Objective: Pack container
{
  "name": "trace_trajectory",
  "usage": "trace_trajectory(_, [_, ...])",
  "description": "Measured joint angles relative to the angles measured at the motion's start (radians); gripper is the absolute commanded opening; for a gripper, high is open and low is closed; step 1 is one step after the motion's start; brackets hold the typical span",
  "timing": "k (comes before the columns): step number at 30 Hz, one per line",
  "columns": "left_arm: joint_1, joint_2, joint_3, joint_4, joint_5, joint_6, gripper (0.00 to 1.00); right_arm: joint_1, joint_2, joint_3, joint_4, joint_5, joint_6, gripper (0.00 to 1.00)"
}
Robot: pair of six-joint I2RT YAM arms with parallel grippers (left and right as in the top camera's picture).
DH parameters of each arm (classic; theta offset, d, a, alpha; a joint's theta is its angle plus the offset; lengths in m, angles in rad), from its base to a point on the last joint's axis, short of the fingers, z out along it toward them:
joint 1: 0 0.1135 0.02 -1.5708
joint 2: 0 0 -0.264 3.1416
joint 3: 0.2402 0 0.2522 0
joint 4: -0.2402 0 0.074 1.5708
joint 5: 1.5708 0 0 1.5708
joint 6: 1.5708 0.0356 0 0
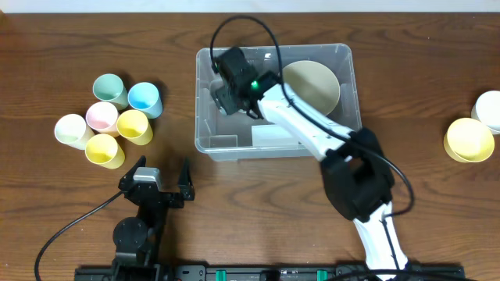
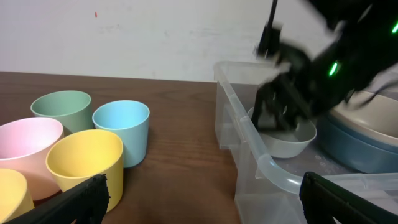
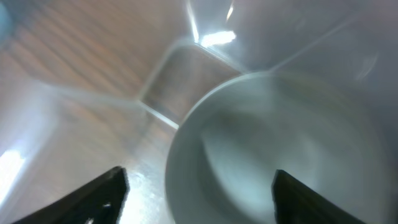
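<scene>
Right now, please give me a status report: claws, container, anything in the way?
Left claw open, beside the cups. Right claw open inside the container, above a small white bowl. Larger bowl stack already in. No obstruction seen.

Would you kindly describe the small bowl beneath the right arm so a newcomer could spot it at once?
Start at the clear container in the middle of the table. At its left end, right under the right tool, sits a small white bowl. Unlike the large cream bowl nested in a blue bowl at the other end, it is small, white and stands alone.
</scene>
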Motion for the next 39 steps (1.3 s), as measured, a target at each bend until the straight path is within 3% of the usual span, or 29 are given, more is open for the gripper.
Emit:
trace_trajectory(9, [0.000, 0.000, 0.000, 0.000, 0.000, 0.000, 0.98, -0.050, -0.314, 0.156, -0.283, 0.088, -0.011, 0.99])
trace_trajectory(14, [0.000, 0.000, 0.000, 0.000, 0.000, 0.000, 0.98, -0.238, -0.427, 0.171, -0.476, 0.143, 0.047, 0.99])
trace_trajectory(20, [0.000, 0.000, 0.000, 0.000, 0.000, 0.000, 0.98, -0.560, -0.418, 0.158, -0.697, 0.166, 0.233, 0.99])
trace_trajectory(29, [0.000, 0.000, 0.000, 0.000, 0.000, 0.000, 0.98, -0.880, -0.385, 0.024, -0.677, 0.106, 0.318, 0.95])
trace_trajectory(39, [0.000, 0.000, 0.000, 0.000, 0.000, 0.000, 0.98, -1.021, -0.381, -0.233, -0.531, 0.077, 0.319, 0.91])
